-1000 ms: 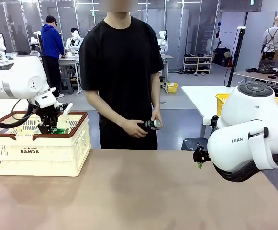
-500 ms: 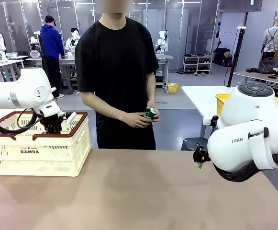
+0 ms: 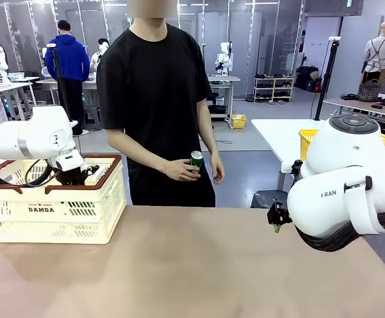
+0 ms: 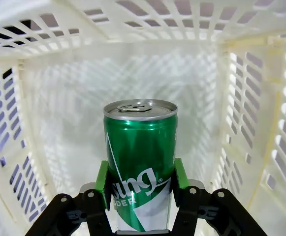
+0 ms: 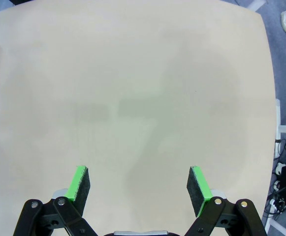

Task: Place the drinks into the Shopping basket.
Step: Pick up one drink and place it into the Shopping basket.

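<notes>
A green drink can (image 4: 140, 147) with white markings stands upright between my left gripper's (image 4: 140, 183) green pads, which are shut on its lower half. It hangs inside the cream-white latticed Shopping basket (image 4: 74, 98). In the front view the basket (image 3: 46, 212), marked DAMDA, sits at the table's far left, and my left gripper (image 3: 73, 176) reaches down into it. The person across the table holds another green can (image 3: 196, 159) upright in one hand. My right gripper (image 5: 140, 184) hovers open over bare tabletop, at the right side (image 3: 275, 226) in the front view.
A yellow mesh basket (image 3: 307, 139) sits on another table behind my right arm. The brown tabletop (image 3: 192, 265) stretches between the basket and my right arm. Other people and tables stand far behind.
My left arm has sunk lower into the basket with the can. The person has shifted slightly left and now holds the other can upright in one hand instead of both.
</notes>
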Robot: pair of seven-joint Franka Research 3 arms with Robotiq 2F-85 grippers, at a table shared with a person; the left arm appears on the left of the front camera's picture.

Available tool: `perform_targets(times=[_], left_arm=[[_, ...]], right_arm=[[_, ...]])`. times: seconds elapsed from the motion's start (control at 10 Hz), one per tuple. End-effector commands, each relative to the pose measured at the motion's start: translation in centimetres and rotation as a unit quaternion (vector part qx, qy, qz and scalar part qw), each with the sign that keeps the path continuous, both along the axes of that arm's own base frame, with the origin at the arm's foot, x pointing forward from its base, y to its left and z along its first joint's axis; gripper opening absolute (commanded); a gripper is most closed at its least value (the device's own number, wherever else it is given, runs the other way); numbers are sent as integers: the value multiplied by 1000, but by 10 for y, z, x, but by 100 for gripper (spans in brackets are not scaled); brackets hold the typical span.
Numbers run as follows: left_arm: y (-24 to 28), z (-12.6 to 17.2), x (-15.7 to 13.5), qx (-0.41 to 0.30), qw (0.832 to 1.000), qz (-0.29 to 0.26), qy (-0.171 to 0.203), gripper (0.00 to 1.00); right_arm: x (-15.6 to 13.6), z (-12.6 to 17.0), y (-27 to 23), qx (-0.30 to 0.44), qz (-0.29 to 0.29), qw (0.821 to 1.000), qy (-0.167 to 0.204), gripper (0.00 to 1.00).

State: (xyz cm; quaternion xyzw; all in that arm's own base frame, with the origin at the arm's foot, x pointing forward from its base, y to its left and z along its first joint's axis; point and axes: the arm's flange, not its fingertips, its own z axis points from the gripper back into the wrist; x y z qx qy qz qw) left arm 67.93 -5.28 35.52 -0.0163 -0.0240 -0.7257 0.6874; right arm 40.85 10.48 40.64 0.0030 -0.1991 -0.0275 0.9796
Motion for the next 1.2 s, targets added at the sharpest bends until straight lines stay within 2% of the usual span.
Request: perform_targets(times=[0.0, 0.4, 0.5, 0.6, 0.7, 0.9, 1.1], left_arm=[[5, -2, 11, -17, 1000, -8, 14, 58], [4, -17, 13, -25, 999, -8, 29, 58], [6, -16, 11, -23, 999, 2, 36, 75], [7, -17, 9, -27, 999, -2, 44, 78], [7, -18, 8, -22, 999, 4, 49, 95], [6, -20, 9, -23, 999, 10, 48, 100], [6, -13, 7, -31, 999, 20, 33, 100]], right_arm=[[1, -1, 0, 1, 0, 1000, -1, 100], [1, -1, 0, 1, 0, 1000, -1, 100], [1, -1, 0, 1, 0, 1000, -1, 100], [1, -1, 0, 1, 0, 1000, -1, 100], [1, -1, 0, 1, 0, 1000, -1, 100], [1, -1, 0, 1, 0, 1000, -1, 100], [1, -1, 0, 1, 0, 1000, -1, 100]])
